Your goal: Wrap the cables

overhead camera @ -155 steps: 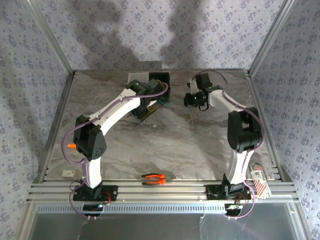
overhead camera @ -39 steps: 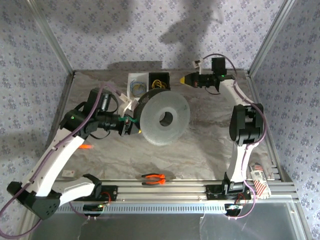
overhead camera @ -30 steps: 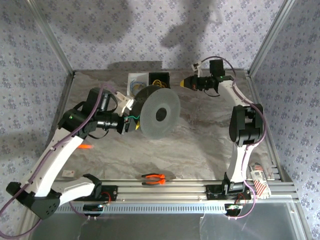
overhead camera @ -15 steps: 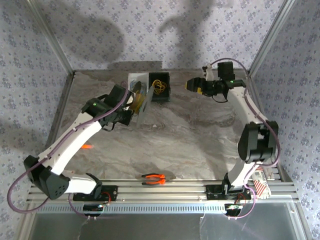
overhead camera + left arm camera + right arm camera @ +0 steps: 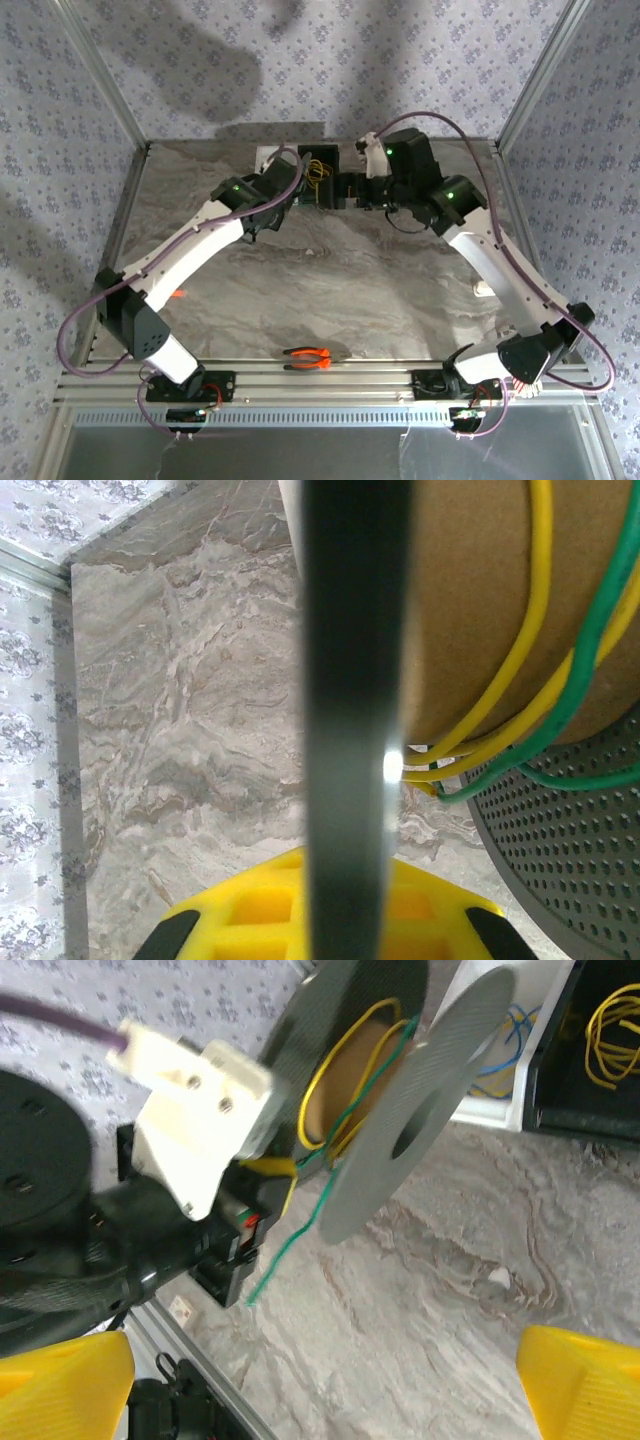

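Note:
A dark grey spool (image 5: 400, 1130) stands on edge in the right wrist view, with yellow cable (image 5: 330, 1080) and green cable (image 5: 345, 1110) wound on its cardboard core. A loose green end (image 5: 285, 1245) hangs down from it. My left gripper (image 5: 345, 915) is shut on the spool's flange (image 5: 355, 710), yellow fingers (image 5: 235, 915) on both sides; the yellow cable (image 5: 520, 630) and green cable (image 5: 590, 640) cross the core beside it. From above, the left gripper (image 5: 284, 200) sits by the boxes. My right gripper (image 5: 320, 1400) is open, fingers (image 5: 585, 1380) wide apart, facing the spool and holding nothing.
A black box (image 5: 318, 185) holds a loose yellow coil (image 5: 610, 1020); a white box (image 5: 520, 1080) beside it holds bluish cable (image 5: 510, 1045). Both stand at the back centre. Orange-handled pliers (image 5: 308, 357) lie near the front rail. Patterned walls close in the table.
The left arm swung the spool back towards the boxes and turned it from face-on to edge-on. The right arm came from the back right to the centre, facing the spool.

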`<state>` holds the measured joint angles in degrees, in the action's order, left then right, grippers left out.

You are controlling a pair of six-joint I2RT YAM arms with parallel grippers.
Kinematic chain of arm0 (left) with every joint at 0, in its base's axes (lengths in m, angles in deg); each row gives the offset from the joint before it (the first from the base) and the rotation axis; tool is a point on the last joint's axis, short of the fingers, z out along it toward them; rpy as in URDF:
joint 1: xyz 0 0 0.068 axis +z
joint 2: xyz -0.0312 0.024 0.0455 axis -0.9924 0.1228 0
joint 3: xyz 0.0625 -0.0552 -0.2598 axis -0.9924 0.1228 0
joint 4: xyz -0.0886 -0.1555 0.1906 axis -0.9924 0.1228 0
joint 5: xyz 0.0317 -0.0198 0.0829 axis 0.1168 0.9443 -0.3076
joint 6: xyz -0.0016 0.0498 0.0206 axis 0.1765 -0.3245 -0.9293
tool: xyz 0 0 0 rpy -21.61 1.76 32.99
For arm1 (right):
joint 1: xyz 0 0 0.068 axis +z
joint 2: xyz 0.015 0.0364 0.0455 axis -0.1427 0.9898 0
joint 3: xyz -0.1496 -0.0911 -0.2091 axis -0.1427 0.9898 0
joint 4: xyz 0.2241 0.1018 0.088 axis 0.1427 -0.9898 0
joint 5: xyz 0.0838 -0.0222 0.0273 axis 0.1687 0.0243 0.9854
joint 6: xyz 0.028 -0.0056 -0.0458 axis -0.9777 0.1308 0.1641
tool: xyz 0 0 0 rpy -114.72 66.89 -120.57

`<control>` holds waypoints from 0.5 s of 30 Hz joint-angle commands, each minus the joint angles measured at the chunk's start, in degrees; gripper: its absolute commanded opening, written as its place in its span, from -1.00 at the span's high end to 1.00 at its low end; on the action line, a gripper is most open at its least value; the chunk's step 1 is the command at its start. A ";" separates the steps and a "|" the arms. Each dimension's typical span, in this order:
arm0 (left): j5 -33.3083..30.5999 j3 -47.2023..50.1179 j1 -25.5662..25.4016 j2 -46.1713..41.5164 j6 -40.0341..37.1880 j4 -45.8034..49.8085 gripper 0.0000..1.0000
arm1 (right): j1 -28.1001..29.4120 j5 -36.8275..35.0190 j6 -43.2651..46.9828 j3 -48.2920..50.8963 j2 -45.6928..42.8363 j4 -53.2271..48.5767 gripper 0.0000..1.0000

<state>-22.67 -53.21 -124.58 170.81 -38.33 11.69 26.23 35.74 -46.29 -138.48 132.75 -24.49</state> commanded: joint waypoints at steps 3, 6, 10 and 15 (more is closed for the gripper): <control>-3.69 -3.65 -0.69 0.99 2.40 -2.68 1.00 | 2.39 -7.20 -3.16 1.24 -0.37 -1.46 -0.37; -3.09 -3.62 -0.98 1.28 2.09 -2.70 1.00 | 3.75 -7.55 -4.29 2.12 0.78 -0.61 0.33; -2.79 -3.50 -1.09 1.37 0.73 -3.14 1.00 | 5.85 -8.45 -4.79 1.38 2.76 -0.38 0.34; -1.88 -3.24 -1.09 1.79 -0.50 -4.27 1.00 | 7.43 -9.15 -4.67 -1.37 5.82 -1.32 0.33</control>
<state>-22.78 -53.29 -125.41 173.06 -38.57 11.69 33.03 28.31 -50.12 -137.19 136.97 -25.37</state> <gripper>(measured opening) 0.076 0.332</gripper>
